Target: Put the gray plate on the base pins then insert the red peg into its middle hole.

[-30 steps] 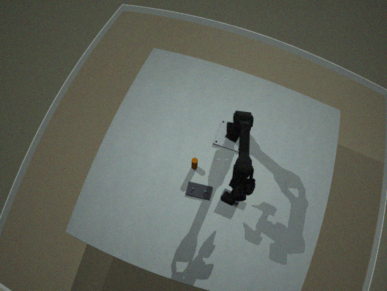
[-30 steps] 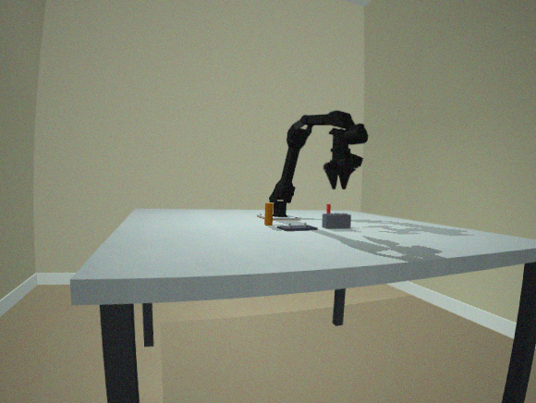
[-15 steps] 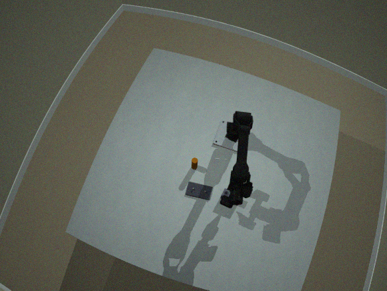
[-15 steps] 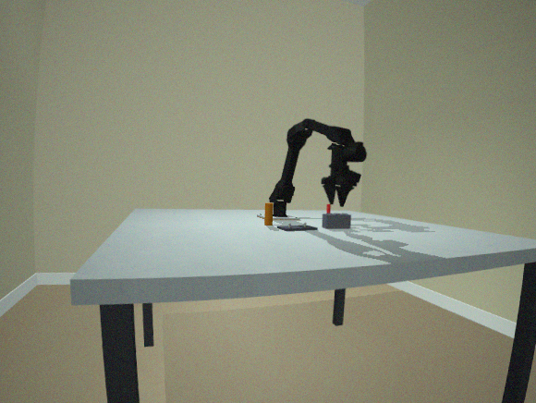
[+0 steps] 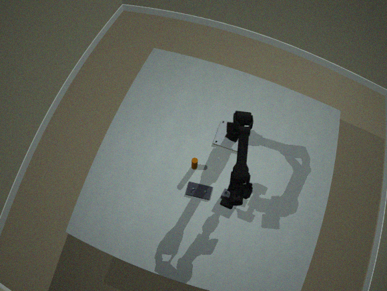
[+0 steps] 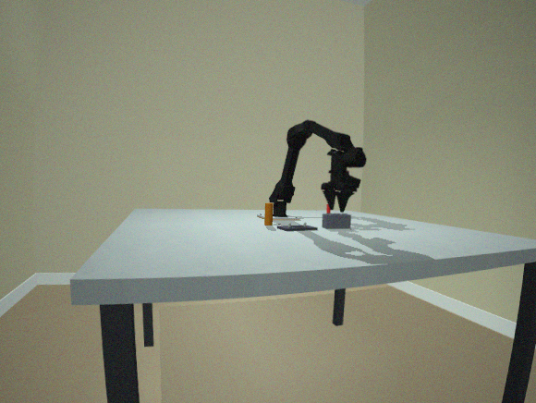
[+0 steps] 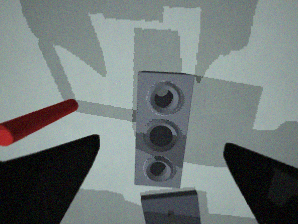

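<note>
The gray plate [image 5: 223, 194] [image 6: 336, 221] [image 7: 144, 116], a block with three round holes, sits on the table beside the base, off its pins. The dark flat base [image 5: 199, 191] [image 6: 297, 227] [image 7: 160, 205] lies on the table; two small pins show in the top view. The red peg [image 6: 328, 209] [image 7: 40, 120] stands upright beside the plate, seen behind it in the exterior view. The arm hides it in the top view. My gripper [image 6: 336, 211] [image 7: 161, 144] is open and empty, pointing down above the plate. In the wrist view the fingers flank the plate, and the peg lies outside the left finger.
An orange cylinder [image 5: 194, 163] [image 6: 268, 214] stands upright on the table near the base. The arm's pale mounting plate [image 5: 218, 136] is farther back, under the arm's foot. Shadows of the arm fall across the table and the base.
</note>
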`<state>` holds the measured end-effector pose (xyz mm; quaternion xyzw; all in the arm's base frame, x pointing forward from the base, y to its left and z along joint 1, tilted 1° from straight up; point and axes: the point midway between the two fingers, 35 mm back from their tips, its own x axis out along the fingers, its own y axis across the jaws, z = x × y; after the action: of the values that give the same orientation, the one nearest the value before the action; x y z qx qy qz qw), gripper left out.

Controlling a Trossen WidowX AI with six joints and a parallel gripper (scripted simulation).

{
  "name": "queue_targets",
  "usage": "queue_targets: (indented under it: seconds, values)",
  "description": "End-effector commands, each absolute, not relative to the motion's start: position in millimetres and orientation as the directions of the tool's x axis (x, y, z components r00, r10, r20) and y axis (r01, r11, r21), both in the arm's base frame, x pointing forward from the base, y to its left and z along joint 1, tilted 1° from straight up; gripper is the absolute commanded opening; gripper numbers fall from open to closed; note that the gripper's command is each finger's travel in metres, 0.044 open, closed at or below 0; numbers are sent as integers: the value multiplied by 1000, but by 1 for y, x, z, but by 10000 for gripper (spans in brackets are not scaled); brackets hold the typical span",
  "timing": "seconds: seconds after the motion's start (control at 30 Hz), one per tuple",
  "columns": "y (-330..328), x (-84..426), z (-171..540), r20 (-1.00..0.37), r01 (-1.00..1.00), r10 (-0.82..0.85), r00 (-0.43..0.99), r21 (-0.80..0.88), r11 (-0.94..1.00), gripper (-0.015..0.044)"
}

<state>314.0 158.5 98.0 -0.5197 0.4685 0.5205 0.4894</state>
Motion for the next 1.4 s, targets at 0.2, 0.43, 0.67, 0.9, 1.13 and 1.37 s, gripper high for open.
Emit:
queue_targets:
  seconds: [0.2,0.43,0.67,0.9,1.13,1.37]
  values:
    - [160,315,84,-999,-996,28,23,-25,-81,440]
    - [161,316,73,-999,-996,28,23,-25,-81,440]
    - [161,316,62,-999,-996,28,23,-25,-81,440]
    - [161,316,51,-999,-996,28,23,-25,-81,440]
    - [161,315,42,-999,-996,28,23,-25,-81,440]
    - [161,315,42,-999,-996,28,23,-25,-81,256]
